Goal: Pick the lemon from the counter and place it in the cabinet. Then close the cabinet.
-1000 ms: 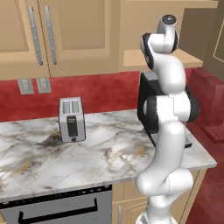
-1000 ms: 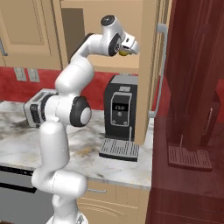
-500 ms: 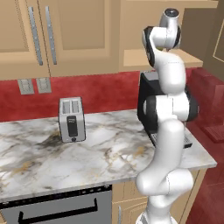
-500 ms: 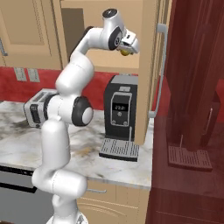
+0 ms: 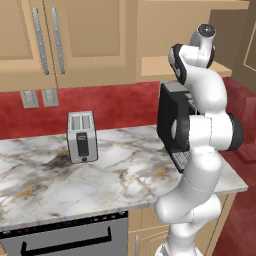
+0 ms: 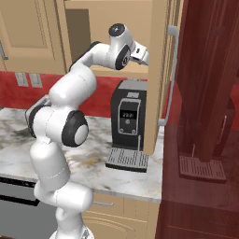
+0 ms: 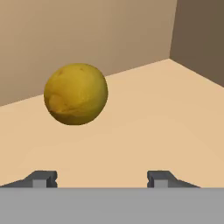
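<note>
Beyond the open, empty jaws, the lemon [image 7: 76,94] sits free on the cabinet [image 6: 155,56] shelf, left of the fingertips' [image 7: 43,178] midline; the door waits.

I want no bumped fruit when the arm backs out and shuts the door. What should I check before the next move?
1. Lemon on the cabinet shelf: ok.
2. Gripper open, fingertips apart: ok.
3. Lemon free of the fingertips, lying beyond them: ok.
4. Lemon at rest, not rolling: cannot tell.
5. Cabinet door open, bar handle reachable: ok.
6. Coffee machine below clear of the arm's path back: cannot tell.
</note>
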